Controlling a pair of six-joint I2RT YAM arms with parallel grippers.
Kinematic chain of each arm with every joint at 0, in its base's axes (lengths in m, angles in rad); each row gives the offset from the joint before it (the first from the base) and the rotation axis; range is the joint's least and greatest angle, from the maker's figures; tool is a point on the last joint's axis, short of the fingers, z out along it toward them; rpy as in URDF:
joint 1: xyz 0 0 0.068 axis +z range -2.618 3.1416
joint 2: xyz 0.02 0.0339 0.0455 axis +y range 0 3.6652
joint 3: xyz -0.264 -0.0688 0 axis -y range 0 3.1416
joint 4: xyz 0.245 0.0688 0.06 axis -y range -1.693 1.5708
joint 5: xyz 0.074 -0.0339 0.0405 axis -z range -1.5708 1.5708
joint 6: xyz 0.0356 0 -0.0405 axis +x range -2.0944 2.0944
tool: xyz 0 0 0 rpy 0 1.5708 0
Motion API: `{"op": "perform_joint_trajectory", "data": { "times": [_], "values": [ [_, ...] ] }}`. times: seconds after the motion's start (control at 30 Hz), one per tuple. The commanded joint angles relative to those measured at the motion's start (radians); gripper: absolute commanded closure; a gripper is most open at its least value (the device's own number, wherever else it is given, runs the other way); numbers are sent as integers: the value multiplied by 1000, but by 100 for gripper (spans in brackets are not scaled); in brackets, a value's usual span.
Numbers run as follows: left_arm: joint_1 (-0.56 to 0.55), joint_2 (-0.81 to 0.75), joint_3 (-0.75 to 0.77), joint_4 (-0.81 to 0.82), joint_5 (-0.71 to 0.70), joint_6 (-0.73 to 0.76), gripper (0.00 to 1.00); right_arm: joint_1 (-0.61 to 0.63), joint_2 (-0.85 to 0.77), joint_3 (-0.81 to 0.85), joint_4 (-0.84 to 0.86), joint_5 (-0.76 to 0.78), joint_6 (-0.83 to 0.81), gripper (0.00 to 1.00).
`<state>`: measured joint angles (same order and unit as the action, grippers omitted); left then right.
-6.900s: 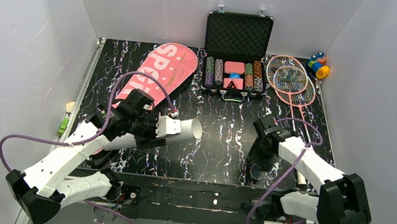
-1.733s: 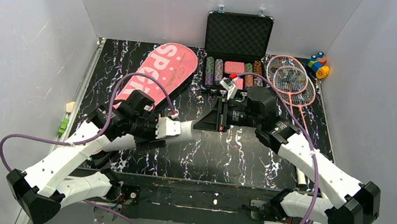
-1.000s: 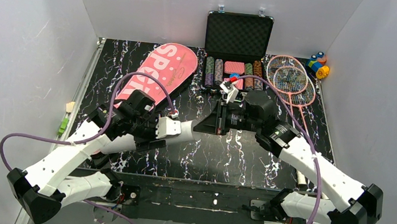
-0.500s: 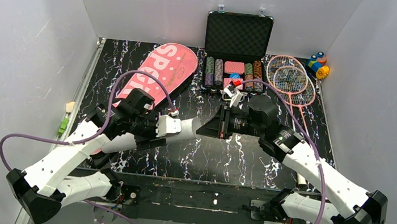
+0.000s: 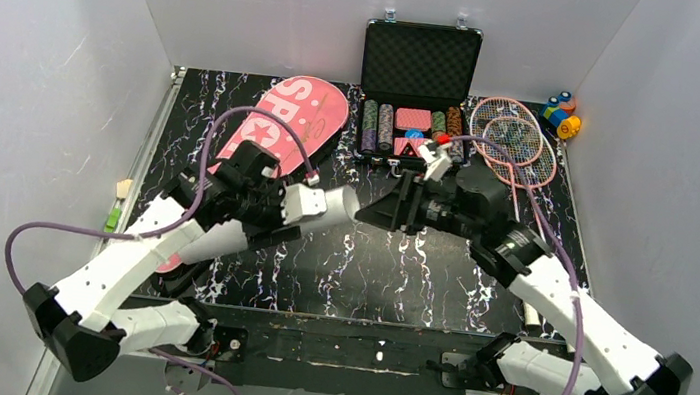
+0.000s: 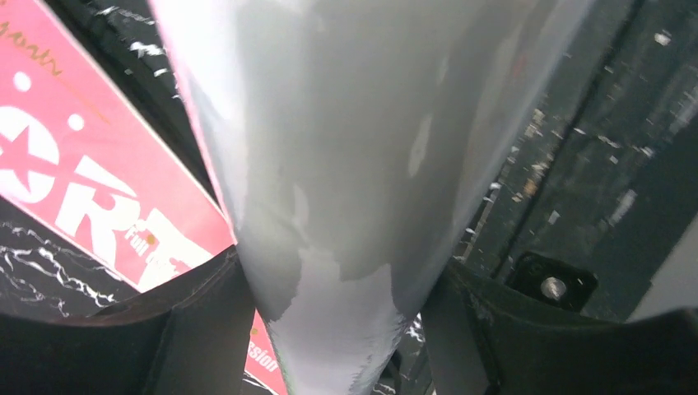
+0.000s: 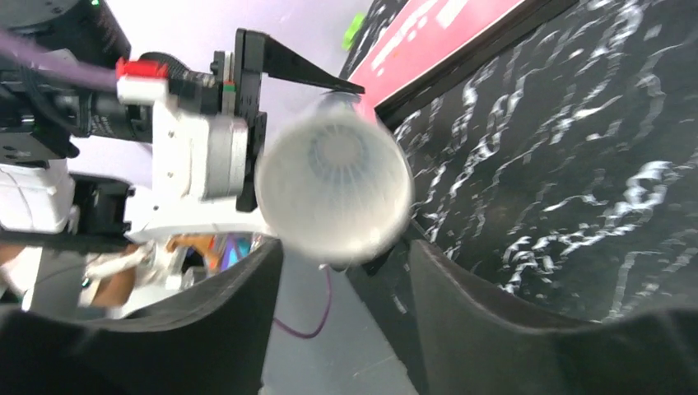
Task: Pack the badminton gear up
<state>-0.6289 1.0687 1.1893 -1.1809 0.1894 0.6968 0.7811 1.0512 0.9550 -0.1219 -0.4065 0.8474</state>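
White tube [image 5: 330, 205], pinched by left gripper [image 5: 296, 213], points rightward, mouth facing spread right gripper [image 5: 371, 212].

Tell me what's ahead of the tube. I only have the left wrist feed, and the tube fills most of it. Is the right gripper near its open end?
Observer: Yes. From above, the right gripper sits just off the open end of the white tube, jaws apart and holding nothing.
Operator: Is anything inside the tube?
Observer: The right wrist view looks straight into the mouth. A ribbed white shape sits deep inside, probably a shuttlecock.
Operator: And the rackets?
Observer: Both pink rackets lie at the far right of the table, beside the open chip case, not yet in the bag.
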Motion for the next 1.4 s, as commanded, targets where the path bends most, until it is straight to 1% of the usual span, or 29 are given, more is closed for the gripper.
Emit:
{"op": "perform_joint_trajectory", "data": {
  "times": [0.0, 0.1, 0.2, 0.27, 0.4, 0.53, 0.67, 0.87, 1.0, 1.17, 1.23, 1.37],
  "values": [
    [146, 76, 50, 185, -70, -50, 85, -94, -129, 60, -150, 82, -50, 28],
    [306, 167, 81, 240, -90, -56, 85, -152, -183, 68, -234, 105, -81, 25],
    [423, 269, 126, 280, -102, -25, 85, -177, -227, 45, -275, 120, -87, 24],
    [467, 321, 136, 320, -136, 18, 84, -179, -248, 19, -286, 126, -82, 24],
    [526, 466, 182, 365, -281, 73, 83, -184, -280, -30, -294, 128, -69, 24],
    [619, 624, 283, 386, -344, 49, 83, -187, -305, -52, -313, 136, -69, 24],
    [711, 735, 372, 411, -377, 27, 82, -187, -319, -58, -333, 144, -71, 24],
    [759, 870, 473, 389, -382, -32, 80, -190, -318, -56, -344, 148, -75, 24],
    [764, 922, 479, 374, -364, -82, 76, -190, -319, -55, -351, 152, -78, 24],
    [770, 990, 483, 340, -346, -150, 65, -194, -313, -58, -354, 155, -79, 24],
    [785, 1033, 515, 319, -347, -188, 58, -195, -307, -56, -352, 151, -81, 24],
    [796, 1074, 562, 294, -348, -233, 49, -197, -299, -52, -348, 146, -84, 24]
  ]
}}
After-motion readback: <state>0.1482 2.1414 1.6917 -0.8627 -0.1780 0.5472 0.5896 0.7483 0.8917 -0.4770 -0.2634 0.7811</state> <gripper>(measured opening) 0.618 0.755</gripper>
